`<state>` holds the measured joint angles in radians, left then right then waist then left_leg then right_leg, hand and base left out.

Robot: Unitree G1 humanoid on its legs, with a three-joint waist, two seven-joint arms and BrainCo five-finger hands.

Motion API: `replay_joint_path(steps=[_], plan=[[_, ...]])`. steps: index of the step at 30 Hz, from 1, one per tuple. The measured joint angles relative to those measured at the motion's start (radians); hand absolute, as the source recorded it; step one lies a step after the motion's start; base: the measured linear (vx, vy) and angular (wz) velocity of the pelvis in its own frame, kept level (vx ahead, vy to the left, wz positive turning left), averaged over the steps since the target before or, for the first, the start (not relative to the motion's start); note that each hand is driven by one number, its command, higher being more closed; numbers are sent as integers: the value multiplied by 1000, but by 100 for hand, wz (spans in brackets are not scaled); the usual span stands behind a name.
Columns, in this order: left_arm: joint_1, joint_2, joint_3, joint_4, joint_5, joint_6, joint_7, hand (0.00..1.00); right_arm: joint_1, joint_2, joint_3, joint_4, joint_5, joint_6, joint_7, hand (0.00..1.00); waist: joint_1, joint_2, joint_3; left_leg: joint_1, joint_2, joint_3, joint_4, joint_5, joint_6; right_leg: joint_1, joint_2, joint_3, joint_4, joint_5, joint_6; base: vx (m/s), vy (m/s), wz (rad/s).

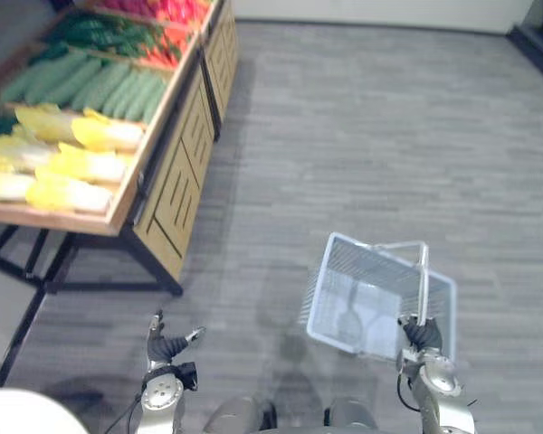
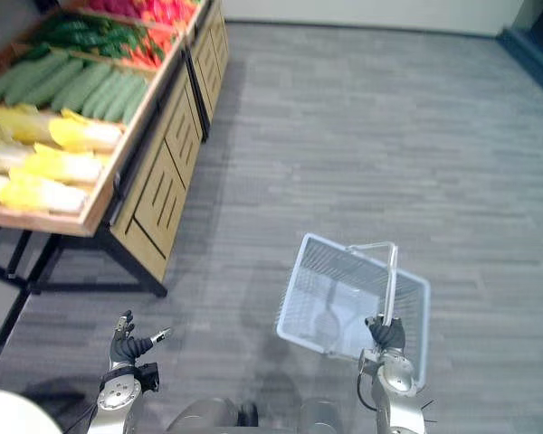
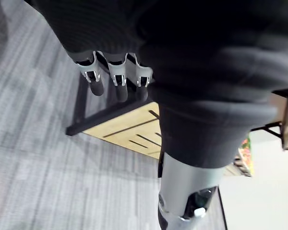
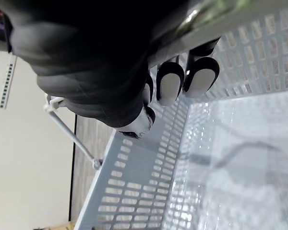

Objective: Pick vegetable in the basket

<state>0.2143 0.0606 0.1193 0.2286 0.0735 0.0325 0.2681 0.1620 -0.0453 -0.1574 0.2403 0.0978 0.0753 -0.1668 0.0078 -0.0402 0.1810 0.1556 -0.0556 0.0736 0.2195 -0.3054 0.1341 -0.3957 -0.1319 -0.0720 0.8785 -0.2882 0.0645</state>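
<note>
My right hand (image 1: 420,336) has its fingers curled round the handle (image 1: 423,280) of the white basket (image 1: 344,262), above grey floor (image 1: 362,136). My left hand (image 1: 166,346) is loose with fingers spread. The cucumbers (image 1: 90,83) and yellow cabbages (image 1: 72,167) lie on the wooden stand (image 1: 176,194), well apart from the basket on my right.

No writing, label or number can be read anywhere.

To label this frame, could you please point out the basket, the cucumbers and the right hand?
basket (image 1: 355,307): left eye view, bare floor inside.
cucumbers (image 1: 81,81): left eye view, middle of the pile.
right hand (image 1: 422,335): left eye view, its dark back.
</note>
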Motion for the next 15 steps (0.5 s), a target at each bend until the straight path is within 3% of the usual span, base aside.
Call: replay_joint_path(steps=[2,4,5,6,7,9,10,11,12,13,15], plan=[[-21,-8,-18,8,0,0,-1,0,1,-1,-17,-1,1,0,-2,100,-12,8,6,53,28,-37,-20,-13,-21,-34,39,-3,-274,63,14,523,-81,75],[-14,-4,-20,32,9,1,-1,0,13,-2,-23,-1,1,1,-2,100,-24,-21,-7,116,29,-101,-25,-33,-56,-12,62,73,-656,254,29,714,-214,92],[-12,-5,-21,38,11,1,0,0,22,-5,-31,-1,1,1,-3,100,-27,-31,-12,146,29,-137,-23,-55,-86,-6,60,122,-688,332,36,639,-240,101],[-16,-15,-25,45,15,2,0,0,23,-9,-45,-1,1,1,-6,100,-35,-15,-10,165,56,-168,-7,-71,-100,-3,76,129,-630,407,29,521,-224,81],[-16,-20,-32,46,17,2,0,0,22,-11,-50,-2,1,1,-6,100,-35,0,-10,167,67,-184,10,-72,-104,-6,87,123,-589,410,13,649,-284,74],[-17,-54,-37,22,22,1,-2,0,35,-11,-51,-46,4,11,-6,100,-18,54,-15,142,132,-221,143,-25,-167,-9,122,43,-429,289,-86,700,-297,58],[-15,-61,-36,13,23,1,-1,0,44,-10,-49,-58,9,12,-5,100,-16,61,-18,115,147,-226,213,-3,-182,5,124,21,-416,261,-96,604,-244,71],[-23,-77,-37,4,28,1,-3,0,63,-11,-48,-93,9,12,-6,100,-19,73,-15,17,163,-233,414,86,-206,51,126,-21,-418,225,-112,564,-214,80],[-18,-89,-33,-24,30,1,1,0,89,-12,-40,-129,10,12,-7,100,-13,75,-11,-93,189,-213,626,275,-229,122,130,-47,-465,205,-124,547,-197,82],[-11,-91,-34,-37,32,0,3,0,99,-11,-38,-148,12,12,-10,100,-6,81,-7,-144,222,-185,718,269,-233,167,136,-64,-496,199,-130,504,-161,55],[-11,-91,-36,-79,39,0,7,0,117,2,-52,-172,22,11,-32,100,15,80,-5,-289,289,-58,845,127,-196,302,136,-103,-584,195,-136,490,-140,57]])
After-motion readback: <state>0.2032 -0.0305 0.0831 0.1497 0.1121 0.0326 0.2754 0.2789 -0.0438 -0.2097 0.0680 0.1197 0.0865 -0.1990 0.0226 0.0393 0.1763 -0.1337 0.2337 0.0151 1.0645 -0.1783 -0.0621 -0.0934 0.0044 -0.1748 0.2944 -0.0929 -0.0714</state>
